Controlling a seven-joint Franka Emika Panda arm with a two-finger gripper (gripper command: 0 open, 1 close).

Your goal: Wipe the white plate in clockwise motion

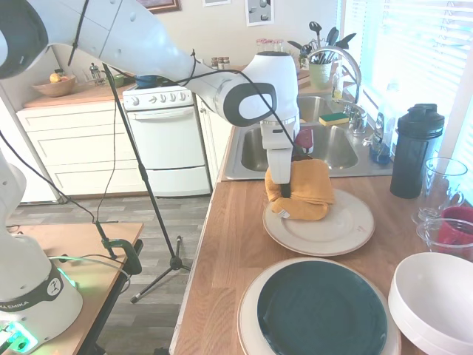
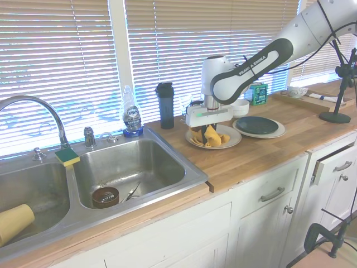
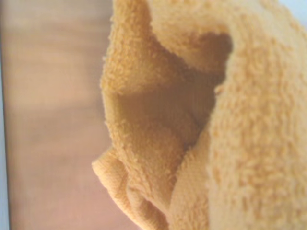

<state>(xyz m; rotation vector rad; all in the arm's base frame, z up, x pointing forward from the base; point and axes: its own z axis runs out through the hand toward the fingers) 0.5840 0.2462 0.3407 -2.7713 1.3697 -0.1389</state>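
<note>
The gripper (image 1: 284, 194) points straight down with its jaws pinched on a bunched orange terry towel (image 1: 304, 194), which hangs from the fingers and presses onto the white plate (image 1: 347, 231) at the part of its rim nearest the sink. In the second exterior view the same towel (image 2: 210, 137) sits crumpled under the gripper (image 2: 206, 128) on the sink-side half of the white plate (image 2: 230, 138). The wrist view is filled by the towel's (image 3: 201, 120) looped folds, with blurred wooden countertop (image 3: 53, 120) beside them.

The plate lies flat on the butcher-block countertop (image 1: 233, 244), between the stainless sink (image 1: 332, 148) and a larger white plate (image 1: 250, 314) that carries a dark plate (image 1: 321, 310). A deep white bowl (image 1: 432, 299) stands just beside that stack. Along the window side stand a black shaker bottle (image 1: 415, 151), a clear glass (image 1: 442, 185) and a red cup (image 1: 458, 225). A green-and-yellow sponge (image 1: 334, 118) rests on the sink's edge, and a dish soap bottle (image 2: 131, 114) stands behind the basin.
</note>
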